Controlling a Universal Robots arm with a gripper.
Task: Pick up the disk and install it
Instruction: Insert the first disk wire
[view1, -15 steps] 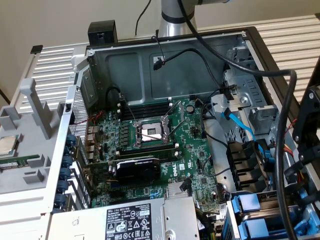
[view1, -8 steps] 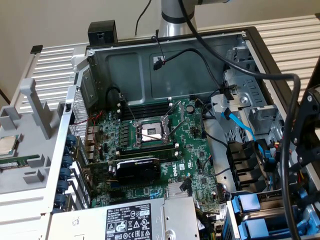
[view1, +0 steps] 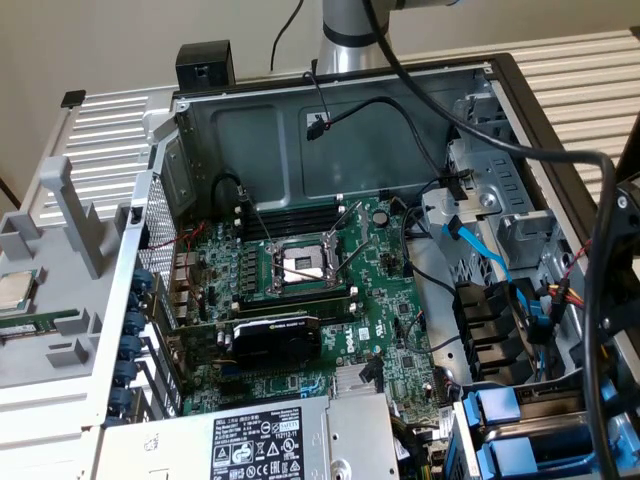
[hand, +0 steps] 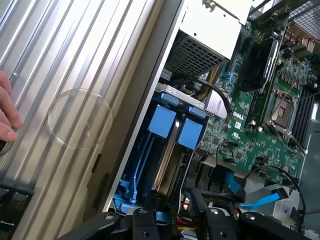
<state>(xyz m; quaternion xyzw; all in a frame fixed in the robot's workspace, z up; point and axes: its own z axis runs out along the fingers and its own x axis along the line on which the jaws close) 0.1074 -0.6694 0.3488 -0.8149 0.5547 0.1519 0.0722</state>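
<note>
My gripper (hand: 180, 216) hangs over the drive bay at the edge of the open computer case. Its black fingers (hand: 150, 220) stand apart, with only wires and case parts showing in the gap, so it is open. Just beyond the fingers, two blue plastic drive frames (hand: 162, 121) stand side by side in the bay, with a silver metal edge (hand: 169, 165) between them. I cannot tell whether that edge is the disk. In the exterior view the same blue frames (view1: 492, 405) sit at the case's near right corner, under the arm's black wrist (view1: 612, 300).
The green motherboard (view1: 385, 330) lies in the case with an open processor socket (view1: 300, 265) and a black graphics card (view1: 270, 340). The grey power-supply box (view1: 260, 440) sits in front. A blue cable (view1: 480, 245) crosses near the bay. A person's hand (hand: 6, 117) rests on the ribbed metal surface (hand: 75, 60).
</note>
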